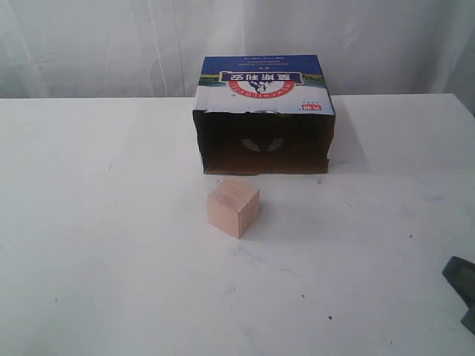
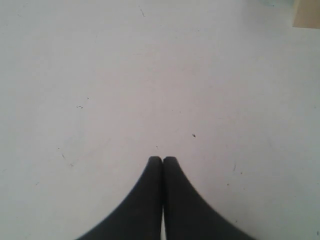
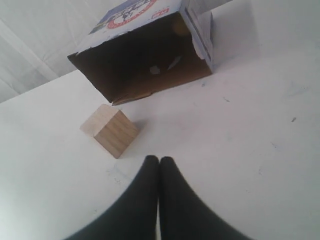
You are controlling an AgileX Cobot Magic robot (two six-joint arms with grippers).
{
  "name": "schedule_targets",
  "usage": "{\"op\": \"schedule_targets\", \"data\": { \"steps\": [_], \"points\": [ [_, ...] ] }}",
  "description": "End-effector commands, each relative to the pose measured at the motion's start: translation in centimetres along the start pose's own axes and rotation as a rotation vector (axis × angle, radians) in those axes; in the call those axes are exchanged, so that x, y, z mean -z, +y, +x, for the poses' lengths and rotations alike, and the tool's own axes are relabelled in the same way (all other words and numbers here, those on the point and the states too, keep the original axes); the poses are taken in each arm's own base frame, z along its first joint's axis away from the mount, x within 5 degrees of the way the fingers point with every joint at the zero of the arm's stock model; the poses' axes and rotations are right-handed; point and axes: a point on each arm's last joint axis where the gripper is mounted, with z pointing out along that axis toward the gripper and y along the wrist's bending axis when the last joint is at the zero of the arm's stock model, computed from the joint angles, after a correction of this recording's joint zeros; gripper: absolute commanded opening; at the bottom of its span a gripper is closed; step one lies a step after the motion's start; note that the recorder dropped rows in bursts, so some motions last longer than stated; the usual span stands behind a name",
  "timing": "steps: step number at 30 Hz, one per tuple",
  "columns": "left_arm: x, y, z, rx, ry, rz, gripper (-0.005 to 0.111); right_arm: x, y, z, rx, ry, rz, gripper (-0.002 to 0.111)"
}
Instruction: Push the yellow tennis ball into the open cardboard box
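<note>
The open cardboard box (image 1: 263, 89) lies on its side at the back of the white table, its dark inside (image 3: 145, 60) facing the front. No yellow tennis ball shows in any view. A pale wooden cube (image 1: 233, 207) stands just in front of the box mouth. My right gripper (image 3: 159, 159) is shut with nothing in it, well to the right of the cube (image 3: 111, 130); only a dark part of that arm (image 1: 464, 285) shows at the exterior view's right edge. My left gripper (image 2: 162, 159) is shut and empty over bare table, out of the exterior view.
A white curtain hangs behind the table (image 1: 89, 222). Two pale spots (image 1: 263, 144) show on the box's inner back wall. A corner of the wooden cube (image 2: 306, 14) sits at the edge of the left wrist view.
</note>
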Motion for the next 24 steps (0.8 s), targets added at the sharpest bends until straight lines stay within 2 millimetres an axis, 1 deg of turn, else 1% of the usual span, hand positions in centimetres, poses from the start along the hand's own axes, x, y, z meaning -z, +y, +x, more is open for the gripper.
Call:
{"op": "schedule_targets", "data": {
  "steps": [1,3,7,16,17,20,22,24],
  "points": [
    [0.0,0.0,0.3,-0.006,0.016,0.004,0.0,0.7,-0.5,0.5,-0.004,-0.053,-0.013,0.0],
    [0.0,0.0,0.3,-0.006,0.016,0.004,0.0,0.9,-0.6,0.6,-0.005,-0.058,-0.012,0.0],
    [0.0,0.0,0.3,-0.006,0.016,0.004,0.0,1.4,-1.2,1.2,-0.006,-0.015,0.035,0.0],
    [0.0,0.0,0.3,-0.006,0.016,0.004,0.0,1.6,-1.1,1.2,0.008,-0.029,0.027,0.0],
    [0.0,0.0,0.3,-0.006,0.016,0.004,0.0,1.6,-1.2,1.2,0.044,-0.025,0.032,0.0],
    [0.0,0.0,0.3,-0.006,0.016,0.004,0.0,1.6,-1.2,1.2,0.345,-0.023,0.034,0.0],
    [0.0,0.0,0.3,-0.006,0.016,0.004,0.0,1.7,-1.0,1.0,0.5,-0.048,0.021,0.0],
    [0.0,0.0,0.3,-0.006,0.016,0.004,0.0,1.8,-0.9,1.0,0.545,-0.067,0.008,0.0]
  ]
}}
